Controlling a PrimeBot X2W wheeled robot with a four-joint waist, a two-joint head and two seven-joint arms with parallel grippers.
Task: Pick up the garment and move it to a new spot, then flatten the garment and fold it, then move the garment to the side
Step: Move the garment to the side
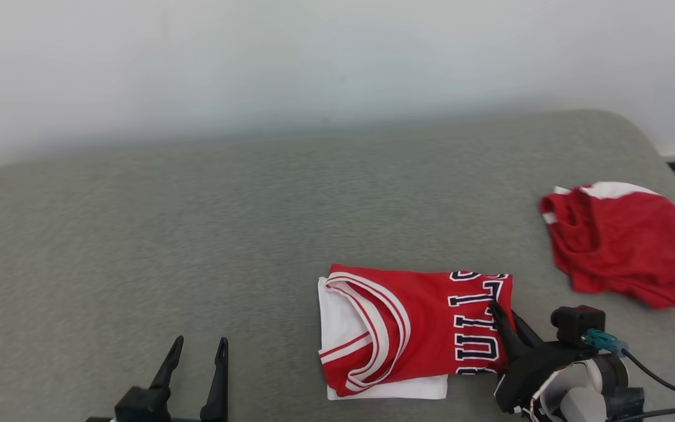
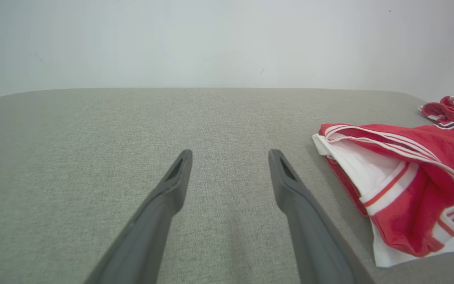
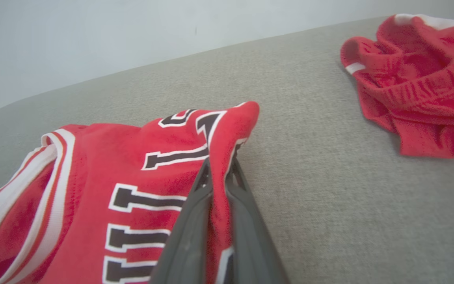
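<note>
The garment (image 1: 413, 328) is a red jersey with white trim and dark lettering, folded into a compact rectangle on the grey surface, right of centre near the front. My right gripper (image 1: 498, 310) is shut on the folded right edge of the garment (image 3: 219, 157), red cloth pinched between its dark fingers (image 3: 195, 213). The left gripper (image 1: 200, 346) hovers open over bare fabric at the lower left, well left of the jersey. In the left wrist view its fingers (image 2: 172, 185) stand wide apart, with the garment (image 2: 408, 181) off to the right.
A second red piece of clothing (image 1: 619, 240) lies crumpled at the right, close to the surface's edge, and appears again as red clothing (image 3: 416, 83) in the right wrist view. The grey padded surface (image 1: 197, 234) runs back to a pale wall.
</note>
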